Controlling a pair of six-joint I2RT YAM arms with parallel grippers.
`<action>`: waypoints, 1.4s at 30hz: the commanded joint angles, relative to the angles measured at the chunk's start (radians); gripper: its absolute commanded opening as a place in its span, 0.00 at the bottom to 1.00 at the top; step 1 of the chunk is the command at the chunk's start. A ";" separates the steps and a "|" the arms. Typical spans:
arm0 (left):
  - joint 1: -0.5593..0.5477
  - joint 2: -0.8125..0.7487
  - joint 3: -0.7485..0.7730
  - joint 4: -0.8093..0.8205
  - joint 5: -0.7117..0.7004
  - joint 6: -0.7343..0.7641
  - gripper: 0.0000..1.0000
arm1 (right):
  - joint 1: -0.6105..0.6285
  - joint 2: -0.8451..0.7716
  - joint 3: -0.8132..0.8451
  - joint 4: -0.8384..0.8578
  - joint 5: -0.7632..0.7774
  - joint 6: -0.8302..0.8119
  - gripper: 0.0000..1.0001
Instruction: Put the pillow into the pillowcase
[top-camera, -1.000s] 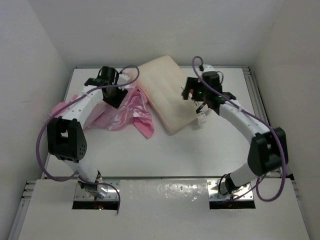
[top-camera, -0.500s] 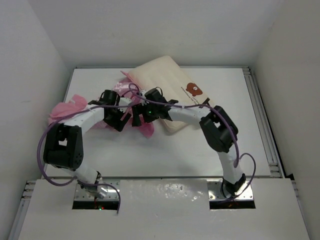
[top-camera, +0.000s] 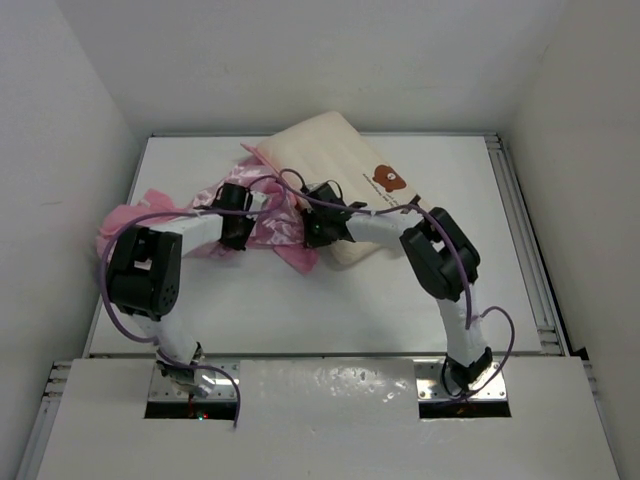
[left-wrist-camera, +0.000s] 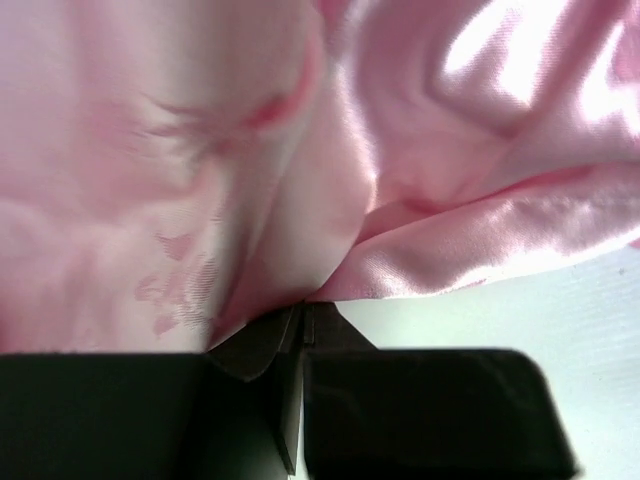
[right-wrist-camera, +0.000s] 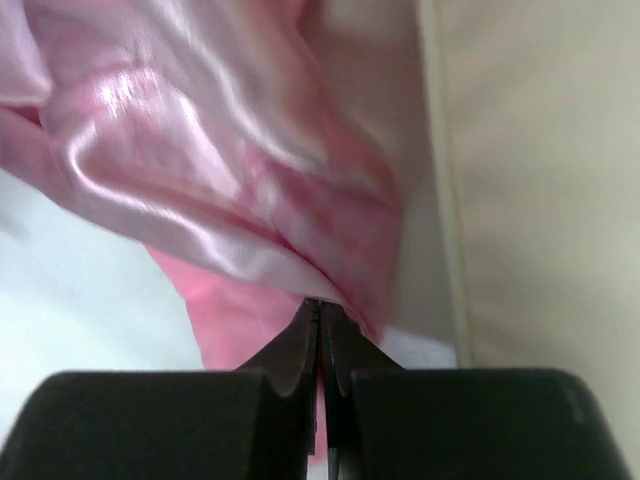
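The pink pillowcase (top-camera: 270, 222) lies crumpled at the left middle of the table, its right edge against the pillow. The cream pillow (top-camera: 335, 165) lies slanted at the back, its brown bear print (top-camera: 388, 179) facing up. My left gripper (top-camera: 233, 238) is down on the pillowcase. In the left wrist view its tips (left-wrist-camera: 303, 306) meet on a fold of the shiny pink pillowcase (left-wrist-camera: 420, 200). My right gripper (top-camera: 317, 238) reaches across the pillow's near corner, shut on the pillowcase edge (right-wrist-camera: 250, 250) at its tips (right-wrist-camera: 320, 302), with the pillow (right-wrist-camera: 545, 200) just to their right.
The white table (top-camera: 400, 300) is boxed in by white walls on the left, back and right. A metal rail (top-camera: 520, 220) runs along its right edge. Both arm bases sit at the near edge. A lobe of the pillowcase (top-camera: 120, 218) reaches the table's left edge.
The right arm has swung from the pillow's right side across to the pillowcase. The left gripper came down onto the cloth. Both grippers have gone from open to shut on the fabric.
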 joint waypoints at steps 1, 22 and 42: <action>0.000 -0.060 0.087 0.003 -0.059 -0.016 0.00 | 0.003 -0.161 -0.052 0.043 0.096 -0.029 0.12; -0.051 -0.235 0.400 -0.380 -0.137 0.055 0.00 | 0.064 -0.172 -0.158 0.302 -0.158 -0.120 0.89; -0.057 -0.231 0.452 -0.376 -0.173 0.046 0.00 | 0.140 -0.042 0.032 0.275 -0.030 -0.089 0.62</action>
